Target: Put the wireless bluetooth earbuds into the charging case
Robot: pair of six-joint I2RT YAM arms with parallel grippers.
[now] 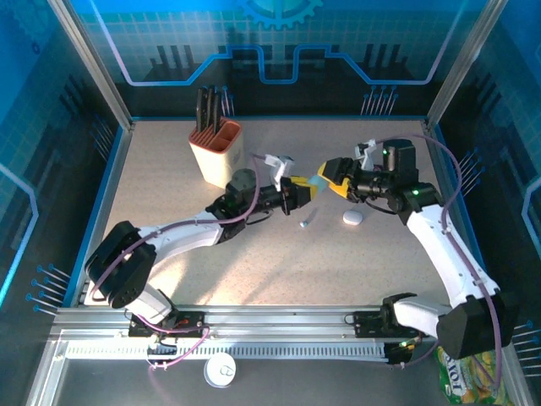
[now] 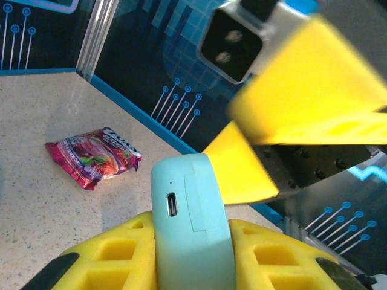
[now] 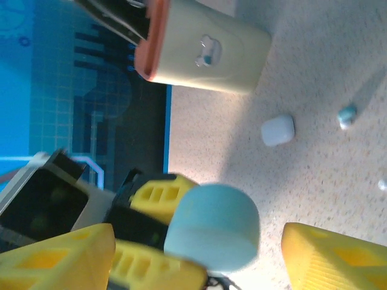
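The pale blue charging case is held clamped in the left gripper. The right gripper is spread open on either side of it. From the left wrist, a charging port and a pink snack packet are recorded, the lettering illegible. From overhead, one earbud is noted lying on the table.

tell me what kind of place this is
Probably a robot lab test cell rather than a home: two arms bolted to an aluminium rail at the table's near edge, dark walls printed with blue circuit graphics, and loose props like a knife block and a snack packet on the speckled tabletop.
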